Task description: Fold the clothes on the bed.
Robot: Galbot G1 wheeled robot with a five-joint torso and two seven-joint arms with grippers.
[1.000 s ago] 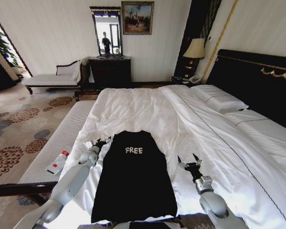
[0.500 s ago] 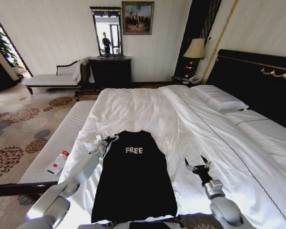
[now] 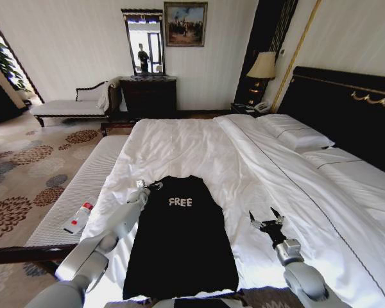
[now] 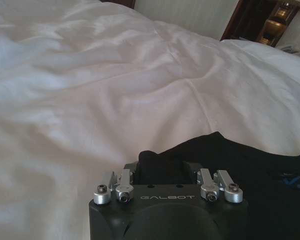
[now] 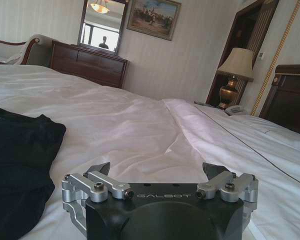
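Left gripper (image 3: 151,187) at T-shirt (image 3: 179,237) 11 o'clock shoulder, apparently pinching fabric. Right gripper (image 3: 266,221) spread, 3 o'clock. You risk grabbing bed (image 3: 199,144) sheet too.

Matt black soft cotton T-shirt (image 3: 179,240) lies beside the brushed-metal-fingered left gripper (image 3: 149,187), on the rumpled, smooth white cloth bed (image 3: 199,144) under both grippers.
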